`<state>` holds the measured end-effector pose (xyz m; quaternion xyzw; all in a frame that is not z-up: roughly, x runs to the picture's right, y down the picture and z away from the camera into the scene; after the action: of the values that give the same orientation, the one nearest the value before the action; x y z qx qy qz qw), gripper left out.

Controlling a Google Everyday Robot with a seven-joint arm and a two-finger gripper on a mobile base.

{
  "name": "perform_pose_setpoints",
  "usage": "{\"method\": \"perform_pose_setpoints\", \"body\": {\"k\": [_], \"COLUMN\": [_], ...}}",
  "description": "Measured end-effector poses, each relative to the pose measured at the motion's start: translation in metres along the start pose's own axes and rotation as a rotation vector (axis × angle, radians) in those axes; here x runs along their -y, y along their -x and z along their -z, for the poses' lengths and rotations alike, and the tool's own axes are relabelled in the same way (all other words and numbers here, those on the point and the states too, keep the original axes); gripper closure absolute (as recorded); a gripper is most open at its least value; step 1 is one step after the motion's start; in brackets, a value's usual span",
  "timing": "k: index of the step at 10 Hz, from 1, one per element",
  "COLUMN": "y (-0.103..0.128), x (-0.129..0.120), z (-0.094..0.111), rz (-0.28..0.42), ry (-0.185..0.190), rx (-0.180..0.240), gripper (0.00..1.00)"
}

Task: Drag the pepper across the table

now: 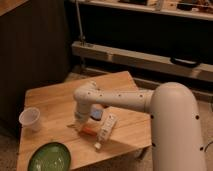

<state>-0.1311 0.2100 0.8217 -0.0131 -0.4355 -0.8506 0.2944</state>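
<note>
The shut white gripper (79, 124) sits low over the light wooden plank table (55, 97), at the slim orange-red pepper (89, 131). A white tube-like bottle (106, 128) and blue sponge (96, 113) crowd the right. Leftward stands a translucent plastic cup (30, 119); a green plate (49, 157) fills the near corner.

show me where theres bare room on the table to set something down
Bare planks lie along the light wooden table's far edge and right of the white tube bottle. Crowded mid-table: shut end effector at the small orange pepper, blue sponge. Clear plastic cup, green plate fill the left.
</note>
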Motion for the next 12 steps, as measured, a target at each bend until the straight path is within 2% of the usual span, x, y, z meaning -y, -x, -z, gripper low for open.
{"method": "perform_pose_setpoints", "body": {"k": [3, 7, 12], "y": [0.029, 0.065, 0.096], "x": [-0.007, -0.022, -0.038], "z": [0.001, 0.011, 0.021], "rz": [-0.063, -0.130, -0.210], "ry": [0.004, 0.036, 0.054], "rx": [-0.003, 0.003, 0.010], "gripper": [0.86, 0.86, 0.86]}}
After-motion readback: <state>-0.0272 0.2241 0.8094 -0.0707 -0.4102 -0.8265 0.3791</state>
